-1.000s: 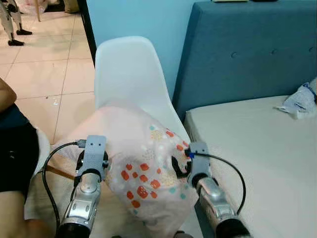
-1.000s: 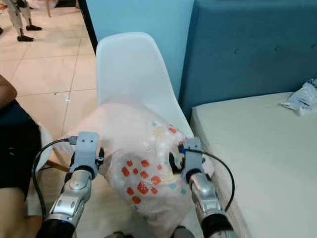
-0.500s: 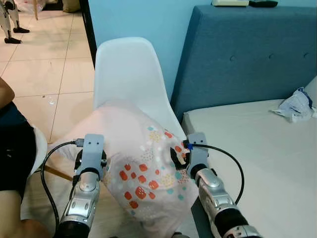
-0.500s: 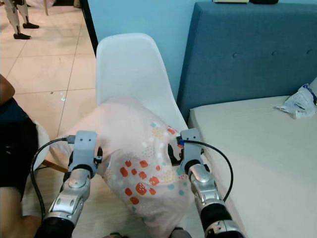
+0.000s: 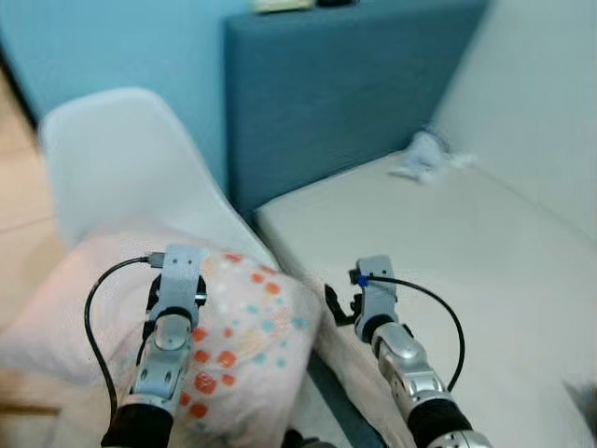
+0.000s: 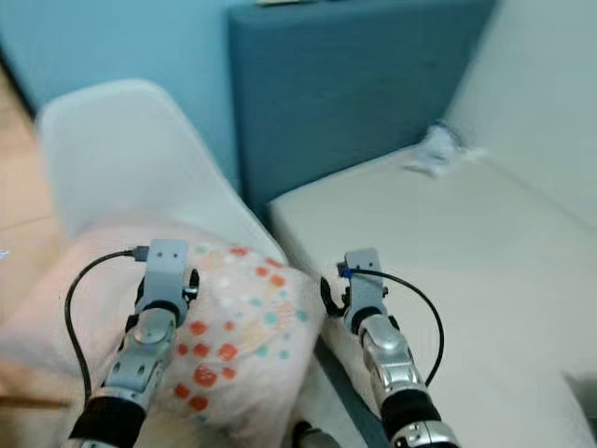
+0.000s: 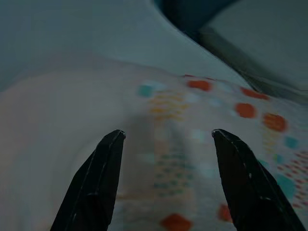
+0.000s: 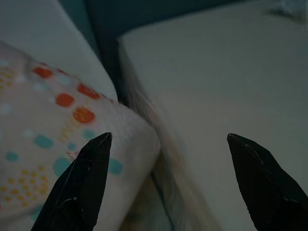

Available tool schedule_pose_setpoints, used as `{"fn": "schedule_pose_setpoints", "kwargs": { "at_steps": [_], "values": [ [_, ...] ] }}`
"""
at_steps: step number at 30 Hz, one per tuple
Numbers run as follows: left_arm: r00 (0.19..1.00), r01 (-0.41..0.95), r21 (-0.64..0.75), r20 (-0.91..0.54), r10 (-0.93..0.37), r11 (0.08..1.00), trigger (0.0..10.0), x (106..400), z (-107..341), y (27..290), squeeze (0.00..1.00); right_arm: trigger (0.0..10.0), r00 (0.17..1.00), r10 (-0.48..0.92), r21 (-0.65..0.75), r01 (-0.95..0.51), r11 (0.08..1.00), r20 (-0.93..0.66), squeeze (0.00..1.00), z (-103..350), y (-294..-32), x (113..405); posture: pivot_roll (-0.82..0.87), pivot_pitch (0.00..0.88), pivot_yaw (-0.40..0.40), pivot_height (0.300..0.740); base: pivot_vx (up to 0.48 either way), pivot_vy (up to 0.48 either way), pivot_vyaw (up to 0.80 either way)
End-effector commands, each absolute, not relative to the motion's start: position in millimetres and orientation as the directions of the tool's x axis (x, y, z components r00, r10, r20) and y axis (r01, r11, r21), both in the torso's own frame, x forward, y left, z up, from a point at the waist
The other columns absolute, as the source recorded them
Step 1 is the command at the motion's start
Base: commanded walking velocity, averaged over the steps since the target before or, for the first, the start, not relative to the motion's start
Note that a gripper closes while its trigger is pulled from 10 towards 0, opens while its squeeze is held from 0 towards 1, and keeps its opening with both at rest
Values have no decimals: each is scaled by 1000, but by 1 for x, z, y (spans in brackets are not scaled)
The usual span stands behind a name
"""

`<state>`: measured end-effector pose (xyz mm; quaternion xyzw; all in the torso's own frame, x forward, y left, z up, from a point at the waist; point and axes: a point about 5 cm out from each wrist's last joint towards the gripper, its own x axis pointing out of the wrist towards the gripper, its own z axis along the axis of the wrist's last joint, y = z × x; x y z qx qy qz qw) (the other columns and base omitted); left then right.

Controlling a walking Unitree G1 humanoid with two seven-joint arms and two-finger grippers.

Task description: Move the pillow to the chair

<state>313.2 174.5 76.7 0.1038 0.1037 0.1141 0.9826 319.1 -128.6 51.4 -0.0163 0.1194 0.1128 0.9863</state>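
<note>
A bed (image 5: 448,243) with a plain cream mattress fills the right half of the frame. A blue padded headboard (image 5: 326,84) stands across the upper middle, and a crumpled white plastic bag (image 5: 424,154) lies on the mattress near it. A pale blue wall (image 5: 103,42) fills the upper left.

- The soft pale pink pillow (image 6: 238,336) with orange and teal dots lies on the seat of the chair.
- The white plastic shell chair (image 6: 131,159) stands just beside the bed.

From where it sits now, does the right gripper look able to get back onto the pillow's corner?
Probably yes. The right gripper is open, just off the pillow corner nearest the bed, and nothing lies between them; the right wrist view shows that corner between its fingers.
</note>
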Motion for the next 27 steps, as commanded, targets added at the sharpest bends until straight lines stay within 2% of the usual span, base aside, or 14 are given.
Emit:
{"fn": "schedule_pose_setpoints", "kwargs": {
  "at_steps": [1, 27],
  "values": [
    [945, -194, 228, -216, 244, 954, 10000, 309, 67, 173, 0, 10000, 939, 212, 4, -219, 976, -272, 0, 45, -131, 315, -51, 139, -56, 740, 0, 0, -800],
    [952, -159, 216, -225, 207, 963, 10000, 311, 65, 167, 0, 10000, 933, 186, 19, -190, 982, -309, 0, 41, -138, 314, -58, 101, -65, 740, 0, 0, -800]
  ]
}}
